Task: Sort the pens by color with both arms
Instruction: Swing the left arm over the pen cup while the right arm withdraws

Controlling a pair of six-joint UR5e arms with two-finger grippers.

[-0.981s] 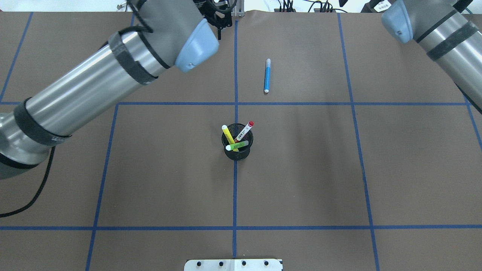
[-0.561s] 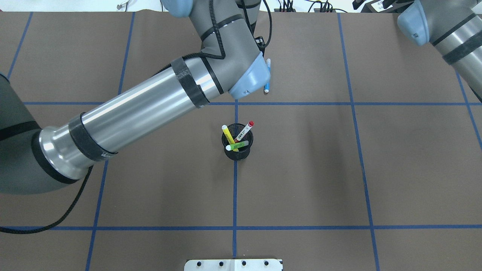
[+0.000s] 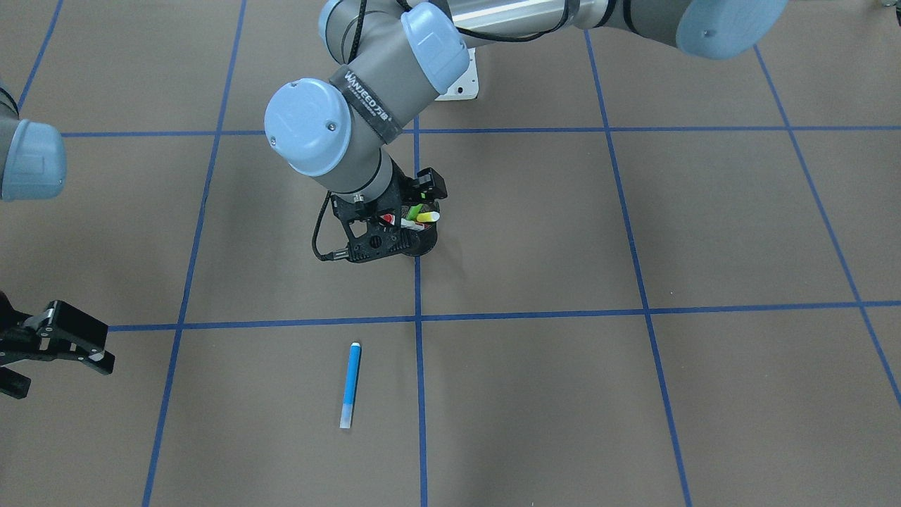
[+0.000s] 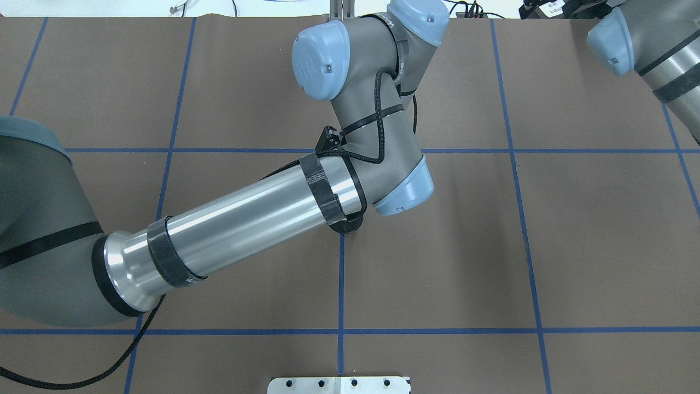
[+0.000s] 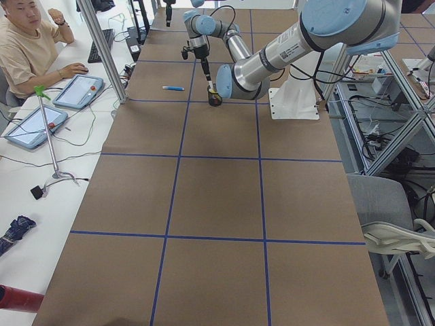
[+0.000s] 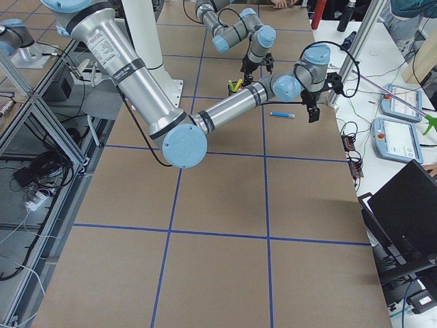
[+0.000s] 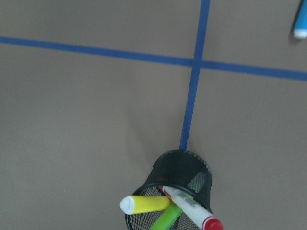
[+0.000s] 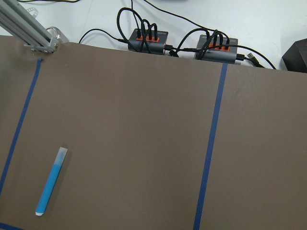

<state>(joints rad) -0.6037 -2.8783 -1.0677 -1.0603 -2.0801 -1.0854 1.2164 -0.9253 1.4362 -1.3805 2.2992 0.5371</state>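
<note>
A black mesh cup [image 7: 180, 175] stands at the table's centre, on a blue tape line. It holds a yellow pen [image 7: 146, 204], a light green pen [image 7: 165, 221] and a white pen with a red cap [image 7: 189, 209]. My left gripper [image 3: 383, 236] hangs right over the cup [image 3: 426, 243], seemingly open, its fingers partly hidden. The blue pen [image 3: 350, 385] lies flat on the brown mat beyond the cup, also low left in the right wrist view [image 8: 51, 181]. My right gripper [image 3: 105, 348] hovers open and empty, off to the side of the blue pen. In the overhead view the left arm [image 4: 246, 219] covers the pens.
Blue tape lines [image 4: 341, 284] divide the brown mat into squares. The white base stand [image 3: 466, 79] sits at the robot's side. Power strips with cables [image 8: 148, 39] lie past the mat's far edge. A person [image 5: 27, 47] sits at a desk with tablets beside the table.
My left arm has swung from near the far edge of the table over to the cup at the centre and now hides the cup and blue pen from overhead. The right arm barely shifted.
</note>
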